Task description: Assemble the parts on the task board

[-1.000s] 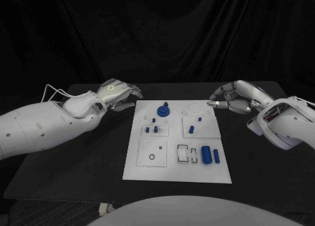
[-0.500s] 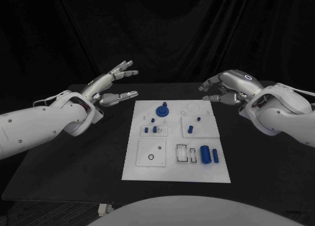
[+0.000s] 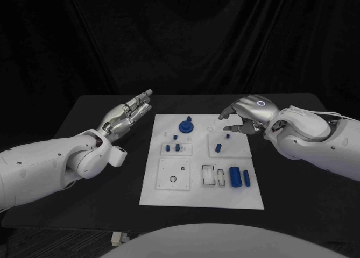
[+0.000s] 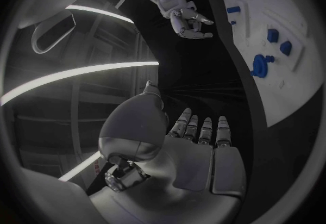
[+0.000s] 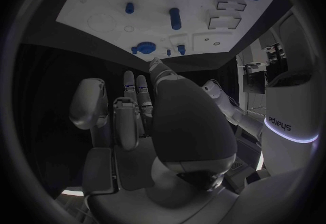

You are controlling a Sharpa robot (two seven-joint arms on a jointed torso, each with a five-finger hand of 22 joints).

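Board: the task board [image 3: 202, 199] lies flat mid-table, long side running away from me, both of my hands up at its far end.
Left hand: my left hand [image 3: 127, 114] is off the board's left edge, fingers straight and spread, holding nothing.
Right hand: my right hand [image 3: 246, 114] hovers over the far right corner, fingers curled downward but parted, nothing in them that I can see.
Parts: blue round part [image 3: 185, 127] stands far-centre; small blue pegs [image 3: 218, 147] sit just nearer; the big blue cylinder [image 3: 235, 176] lies near-right, its long axis along the board's length.
Key relation: the pegs lie just below and inboard of my right fingertips, so I judge the right hand is nearer and better placed.
Next: probably lower the right hand onto a peg.
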